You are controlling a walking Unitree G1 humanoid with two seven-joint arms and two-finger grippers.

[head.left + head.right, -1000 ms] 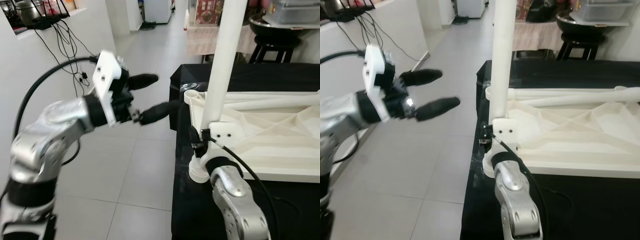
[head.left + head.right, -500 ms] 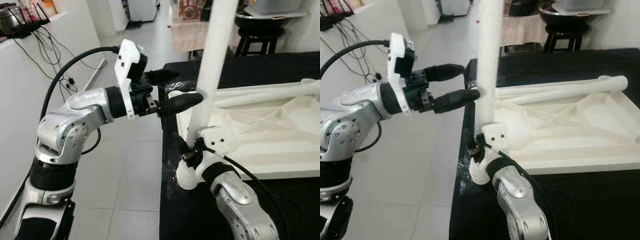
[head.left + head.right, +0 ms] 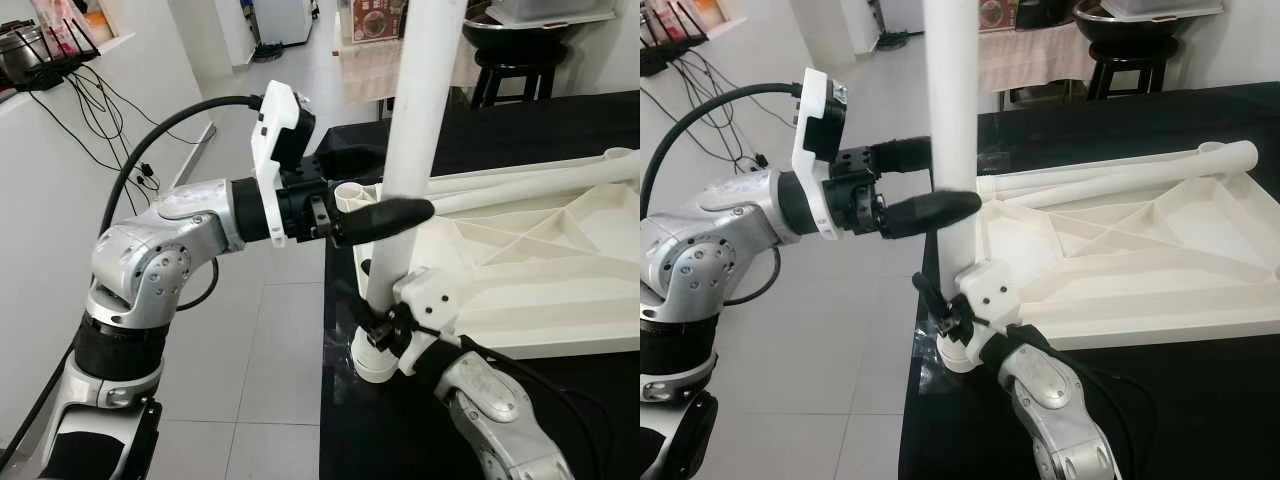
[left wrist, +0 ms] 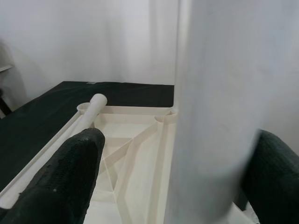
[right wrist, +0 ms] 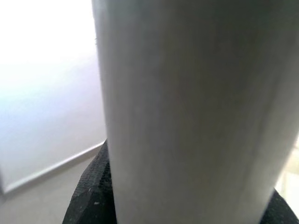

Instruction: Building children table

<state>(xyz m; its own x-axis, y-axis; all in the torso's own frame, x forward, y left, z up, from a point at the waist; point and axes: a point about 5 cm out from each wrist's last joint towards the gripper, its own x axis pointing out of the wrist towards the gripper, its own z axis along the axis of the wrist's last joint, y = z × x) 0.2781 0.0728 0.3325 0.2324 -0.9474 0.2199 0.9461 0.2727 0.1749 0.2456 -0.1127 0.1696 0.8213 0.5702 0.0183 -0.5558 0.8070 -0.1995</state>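
A white children's table top (image 3: 540,290) lies upside down on a black-covered table (image 3: 560,120). A white leg (image 3: 420,100) stands upright at its near left corner. My right gripper (image 3: 385,325) is shut on the base of this leg; the right wrist view shows the leg (image 5: 187,107) pressed between its black fingers (image 5: 91,196). At mid height my left gripper (image 3: 395,185) is open, one finger on each side of the leg. In the left wrist view the leg (image 4: 215,116) stands between the fingers (image 4: 60,182), apart from one of them. Another white leg (image 3: 1110,175) lies across the table top.
Grey tiled floor (image 3: 270,330) runs along the left of the table. A white counter with hanging black cables (image 3: 120,110) stands further left. A dark stool (image 3: 520,60) and a covered table stand beyond the black table's far edge.
My left gripper has swung right from over the floor to the upright leg and now straddles it. The camera has shifted too. The right gripper still holds the leg's base.
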